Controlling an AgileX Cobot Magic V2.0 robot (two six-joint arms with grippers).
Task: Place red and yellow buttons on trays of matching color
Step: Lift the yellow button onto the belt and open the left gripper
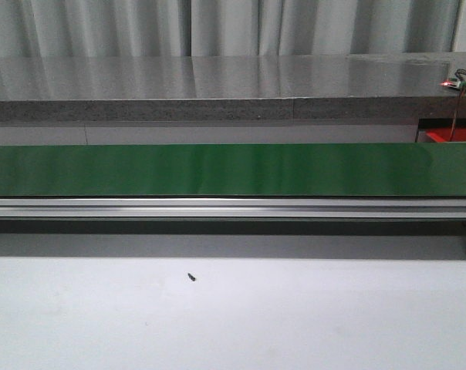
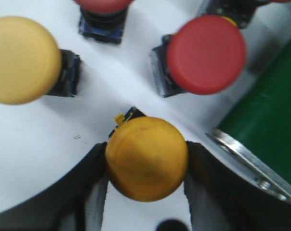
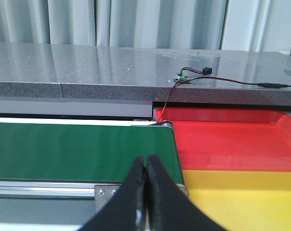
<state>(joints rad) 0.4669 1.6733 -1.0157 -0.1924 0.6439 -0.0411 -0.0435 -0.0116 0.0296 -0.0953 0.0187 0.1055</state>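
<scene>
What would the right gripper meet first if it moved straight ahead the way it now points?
Most likely the green conveyor belt, near its end roller: the shut right gripper points across it. The red tray lies just beside that line. Depth is unclear.

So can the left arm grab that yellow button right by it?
Probably yes. The left end effector already has a finger on each side of the yellow button. Whether the fingers are squeezing it yet is hard to tell.
</scene>
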